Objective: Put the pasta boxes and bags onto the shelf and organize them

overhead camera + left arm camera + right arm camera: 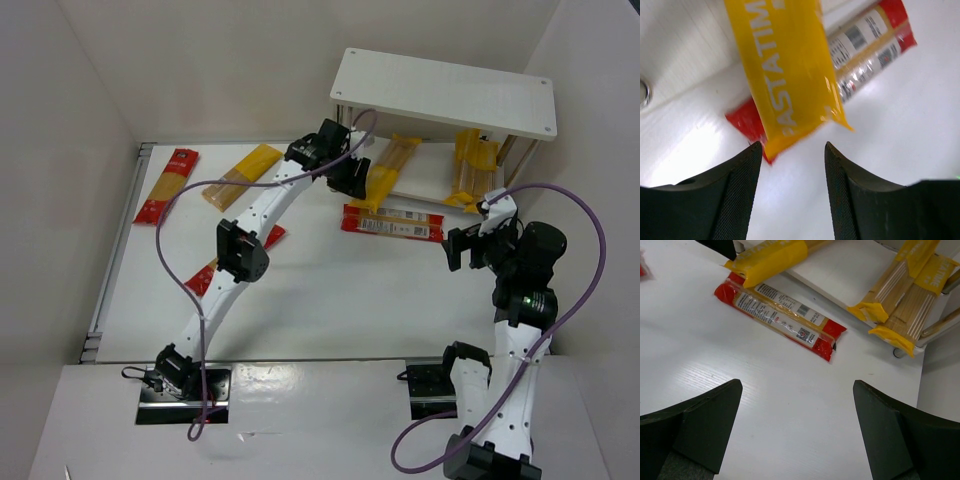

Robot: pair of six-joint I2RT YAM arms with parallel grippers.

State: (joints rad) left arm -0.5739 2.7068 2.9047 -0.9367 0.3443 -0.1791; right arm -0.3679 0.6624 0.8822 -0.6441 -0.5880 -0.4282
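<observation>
1. Top external view:
   - The shelf stands at the table's far right corner.
   - A yellow pack lies with its long axis running near to far. Its far part is on the lower tier, and its near end sticks out over the tier's front edge.
   - That near end crosses the left end of a red pack, which lies left to right on the table along the shelf's front.
   - The left gripper is just beside the yellow pack's near end, on its left.
   - The right gripper hangs off the red pack's right end.
   - A pair of yellow packs already sits at the tier's right end.

2. Left wrist view:
   - The left gripper has its fingers apart with nothing between them.
   - The yellow pack's end lies just ahead of the tips, its length running straight away from them.
   - The red pack shows underneath.
   - My judgement is that this arm is placed to nudge the yellow pack further along its axis onto the tier.

3. Right wrist view:
   - The right gripper stands wide open and empty above bare table.
   - The red pack lies ahead and slightly left, slanted across the view.
   - Both arms are near this pack, and I judge its right end easier for the right arm.
</observation>
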